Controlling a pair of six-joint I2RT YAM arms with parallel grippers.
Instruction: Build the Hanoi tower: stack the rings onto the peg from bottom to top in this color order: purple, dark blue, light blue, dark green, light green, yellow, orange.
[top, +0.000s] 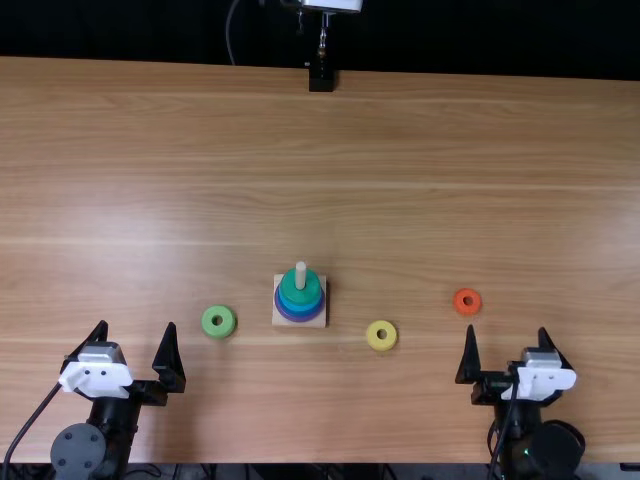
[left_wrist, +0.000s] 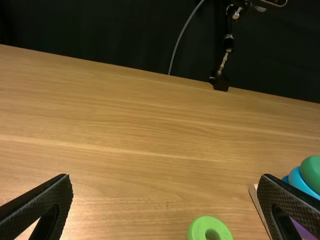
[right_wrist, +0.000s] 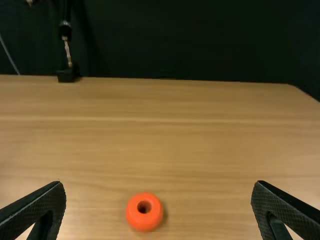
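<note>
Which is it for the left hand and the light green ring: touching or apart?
Apart. The top view shows it: bare wood lies between the left hand and the light green ring, which sits flat on the table.

So we've got a light brown wooden table here, grain running side to side. Way out past its far edge, ahead of both the left gripper and right gripper, we've got 1 black backdrop. There's 1 black mount on that edge, ahead of and between them, plus 1 gray cable nearer the left gripper's side. We're also getting a pale sheen just ahead of the left one.
</note>
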